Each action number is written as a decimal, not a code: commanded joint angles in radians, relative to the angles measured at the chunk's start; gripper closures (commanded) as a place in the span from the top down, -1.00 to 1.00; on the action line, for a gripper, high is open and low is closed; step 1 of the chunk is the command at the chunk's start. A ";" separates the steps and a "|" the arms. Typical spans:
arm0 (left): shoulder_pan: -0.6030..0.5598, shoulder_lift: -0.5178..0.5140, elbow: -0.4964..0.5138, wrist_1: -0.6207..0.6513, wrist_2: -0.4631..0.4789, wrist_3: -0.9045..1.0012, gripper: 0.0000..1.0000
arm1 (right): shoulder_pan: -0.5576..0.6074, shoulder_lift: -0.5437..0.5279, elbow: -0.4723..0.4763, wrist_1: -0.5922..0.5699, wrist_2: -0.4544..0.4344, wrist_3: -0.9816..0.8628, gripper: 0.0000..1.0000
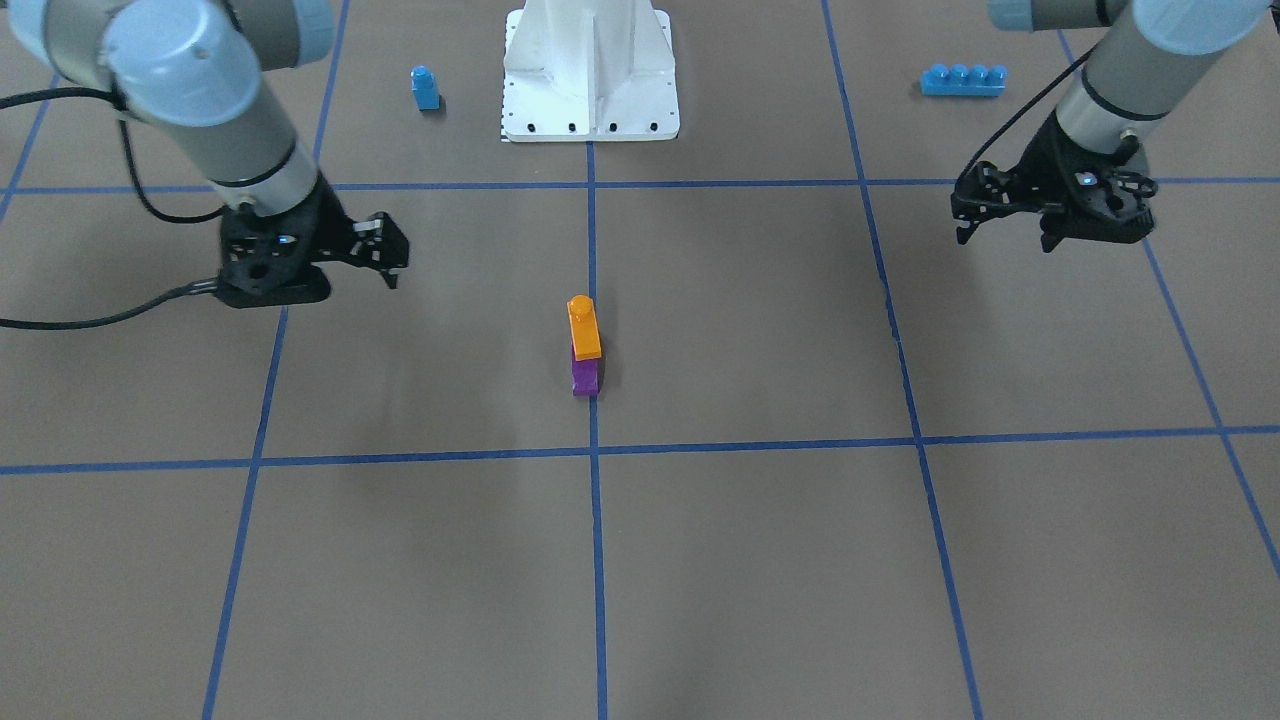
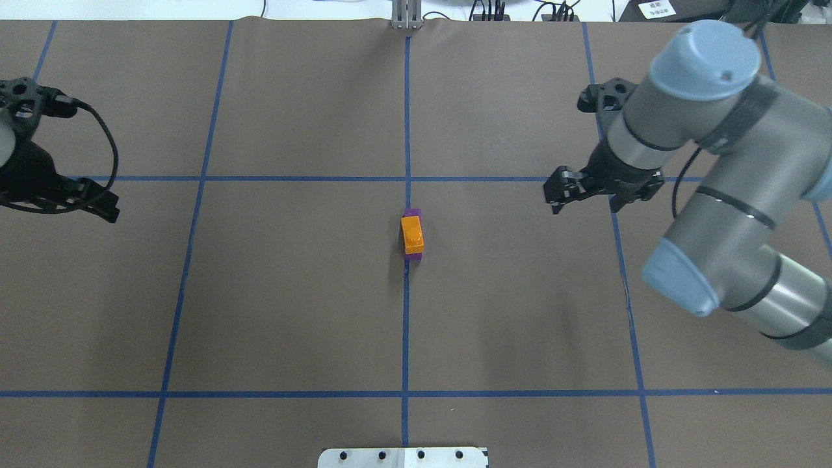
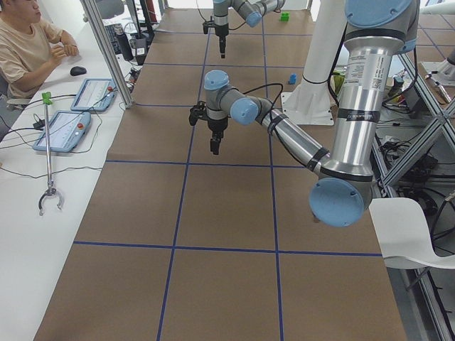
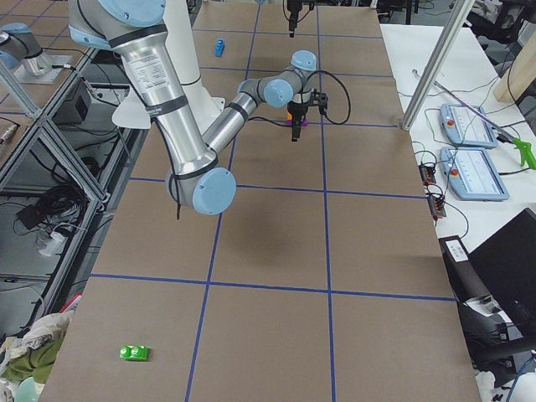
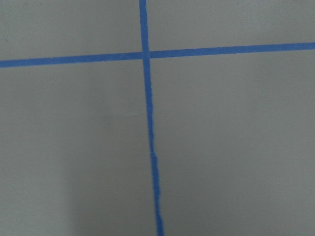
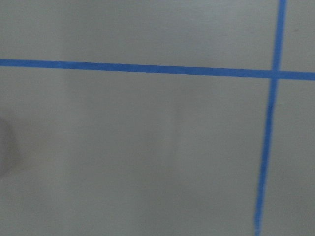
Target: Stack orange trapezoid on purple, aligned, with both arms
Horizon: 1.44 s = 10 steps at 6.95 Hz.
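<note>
The orange trapezoid (image 1: 584, 326) sits on top of the purple block (image 1: 585, 378) at the table's centre, on the middle tape line. Nothing holds them. From overhead the orange trapezoid (image 2: 412, 234) covers most of the purple block (image 2: 412, 212), which shows at both ends. My left gripper (image 1: 1004, 238) hangs open and empty far to the robot's left of the stack; it also shows in the overhead view (image 2: 78, 208). My right gripper (image 2: 583, 207) is open and empty on the other side, and shows in the front view (image 1: 350, 275) too. Both wrist views show only bare paper and tape.
A small blue single-stud block (image 1: 425, 88) and a long blue four-stud brick (image 1: 963, 80) lie near the white robot base (image 1: 590, 100). A green block (image 4: 134, 353) lies at the table's far right end. An operator sits beside the table in the left side view.
</note>
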 commanded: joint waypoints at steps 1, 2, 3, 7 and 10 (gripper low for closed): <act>-0.228 0.064 0.111 0.000 -0.104 0.364 1.00 | 0.237 -0.221 0.022 -0.002 0.084 -0.359 1.00; -0.330 0.075 0.208 -0.002 -0.165 0.539 1.00 | 0.376 -0.328 0.019 -0.002 0.124 -0.555 1.00; -0.404 0.075 0.281 -0.002 -0.196 0.621 1.00 | 0.490 -0.410 -0.006 -0.003 0.132 -0.721 1.00; -0.459 0.080 0.319 0.014 -0.202 0.614 1.00 | 0.620 -0.467 -0.112 -0.005 0.192 -0.879 1.00; -0.457 0.068 0.308 0.011 -0.201 0.612 1.00 | 0.620 -0.472 -0.110 -0.003 0.200 -0.876 1.00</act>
